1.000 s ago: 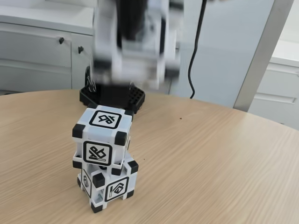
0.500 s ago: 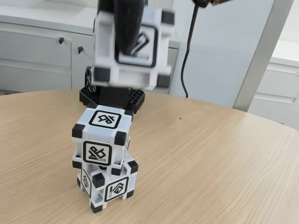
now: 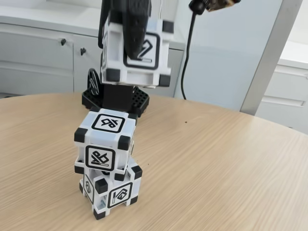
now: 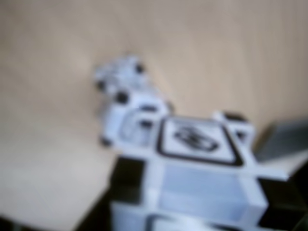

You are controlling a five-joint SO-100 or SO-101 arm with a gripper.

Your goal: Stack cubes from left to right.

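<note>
hovering cube: a third cube (image 3: 137, 50) hangs in the air above the stack, pinched by the dark tool (image 3: 132, 36), whose finger crosses its front face.
stack: two cubes on the wooden bench (image 3: 216, 163), upper cube (image 3: 105, 142) resting on the lower cube (image 3: 110, 190), which is turned at an angle to it.
around: black arm base (image 3: 115, 98) stands just behind the stack; a black cable (image 3: 185, 62) hangs to the right; grey cabinets (image 3: 43, 53) behind.
wrist view: blurred; held cube (image 4: 192, 173) close up, stack (image 4: 127, 103) beyond it.

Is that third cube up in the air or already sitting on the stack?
In the air. In the fixed view the gripper holds the third cube above the two-cube stack, with a clear gap beneath it.
</note>
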